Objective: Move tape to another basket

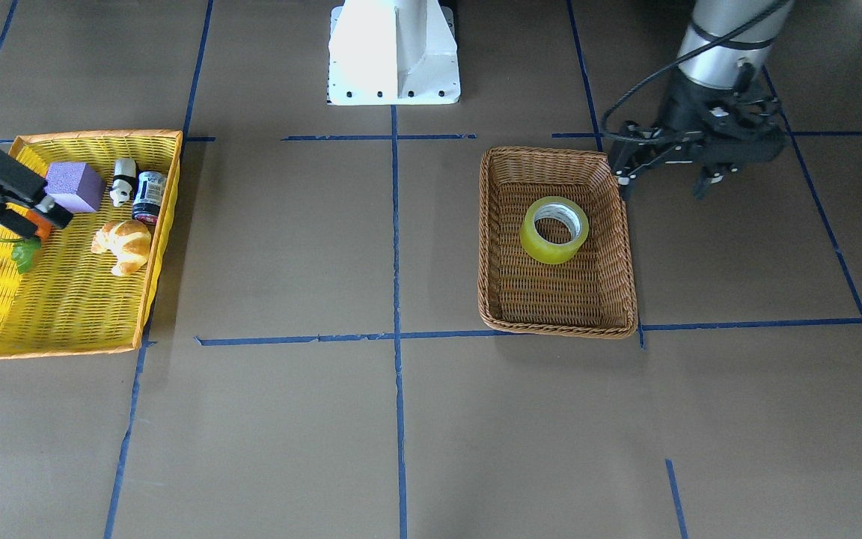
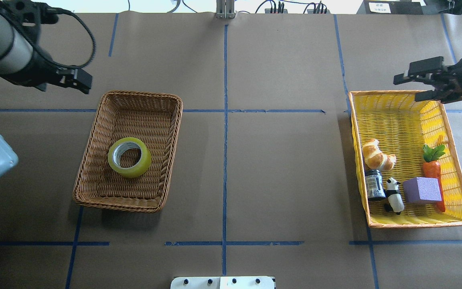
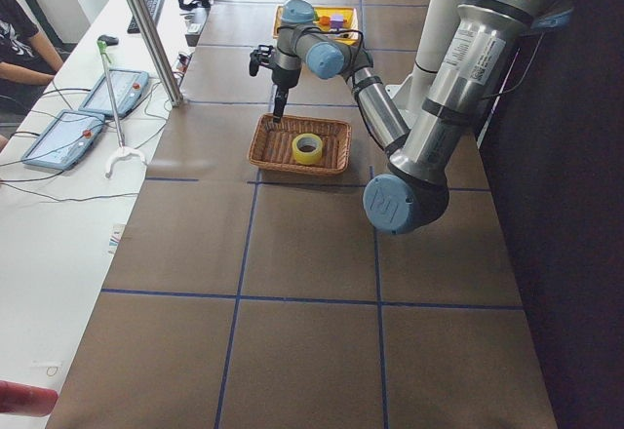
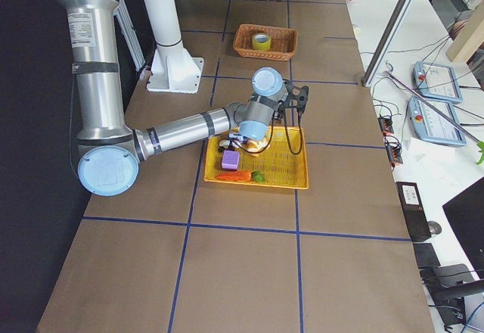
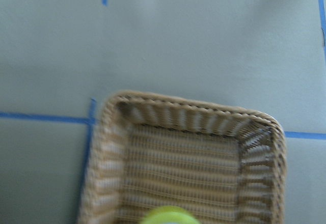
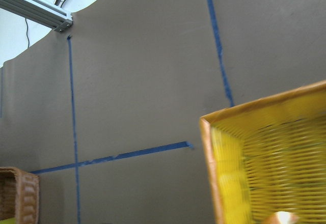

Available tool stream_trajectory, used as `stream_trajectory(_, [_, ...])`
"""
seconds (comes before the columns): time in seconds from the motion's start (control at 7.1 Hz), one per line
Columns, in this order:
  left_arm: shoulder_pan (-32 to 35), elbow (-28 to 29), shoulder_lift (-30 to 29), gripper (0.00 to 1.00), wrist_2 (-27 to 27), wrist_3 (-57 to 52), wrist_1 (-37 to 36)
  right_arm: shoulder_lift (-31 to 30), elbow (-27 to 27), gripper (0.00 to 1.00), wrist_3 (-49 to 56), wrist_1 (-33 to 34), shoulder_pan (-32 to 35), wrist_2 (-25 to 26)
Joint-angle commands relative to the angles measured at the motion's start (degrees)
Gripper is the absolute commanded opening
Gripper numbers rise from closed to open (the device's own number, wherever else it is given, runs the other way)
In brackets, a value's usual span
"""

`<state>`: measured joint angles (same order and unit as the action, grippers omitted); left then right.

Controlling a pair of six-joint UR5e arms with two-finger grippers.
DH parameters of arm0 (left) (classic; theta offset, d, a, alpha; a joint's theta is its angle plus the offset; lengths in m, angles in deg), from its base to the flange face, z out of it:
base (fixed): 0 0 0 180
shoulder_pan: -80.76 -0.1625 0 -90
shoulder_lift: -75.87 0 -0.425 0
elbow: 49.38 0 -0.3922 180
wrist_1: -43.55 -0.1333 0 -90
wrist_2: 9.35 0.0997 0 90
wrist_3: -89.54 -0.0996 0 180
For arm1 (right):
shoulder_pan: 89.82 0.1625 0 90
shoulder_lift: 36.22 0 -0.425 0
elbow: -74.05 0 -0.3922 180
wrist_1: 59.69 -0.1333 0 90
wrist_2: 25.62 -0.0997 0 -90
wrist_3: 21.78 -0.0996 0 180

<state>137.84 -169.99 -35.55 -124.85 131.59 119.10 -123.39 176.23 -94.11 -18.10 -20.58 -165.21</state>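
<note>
The tape [image 1: 554, 230], a yellow-green roll with a pale core, lies flat in the middle of the brown wicker basket [image 1: 558, 153]. It also shows in the overhead view [image 2: 129, 157], inside that basket [image 2: 142, 95]. My left gripper [image 1: 663, 187] is open and empty. It hangs above the table just outside the basket's corner farthest from the robot's base, apart from the tape. In the overhead view it is at that corner too [image 2: 82, 81]. The left wrist view shows the basket rim [image 5: 193, 104] and the tape's top edge [image 5: 168, 216]. My right gripper [image 2: 407, 87] is open and empty over the yellow basket's far corner.
The yellow orange-rimmed basket [image 2: 391, 92] on the robot's right holds a croissant [image 2: 377, 156], a dark can [image 2: 374, 184], a panda figure [image 2: 393, 194], a purple block [image 2: 421, 189] and a carrot [image 2: 433, 170]. The robot's white base [image 1: 393, 52] stands between the baskets.
</note>
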Motion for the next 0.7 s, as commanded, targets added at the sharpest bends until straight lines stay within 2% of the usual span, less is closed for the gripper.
stream_trajectory(0.0, [14.4,1.9,6.0,1.00,-6.8,-23.2,-1.5,-4.8,0.0,1.00,24.1,12.2,7.9,-3.0])
stream_trajectory(0.28, [28.5,16.6,6.0,1.00,-14.2,-46.0,-0.9,-8.9,1.0,1.00,53.5,28.3,16.3,-2.2])
stream_trajectory(0.42, [33.7,23.7,5.5,1.00,-14.7,-56.5,-0.7,-9.2,1.3,1.00,67.4,38.6,20.6,-0.7])
stream_trajectory(0.56, [37.1,27.1,5.4,1.00,-14.7,-62.8,-0.9,-8.6,1.3,1.00,78.8,48.0,24.9,0.3])
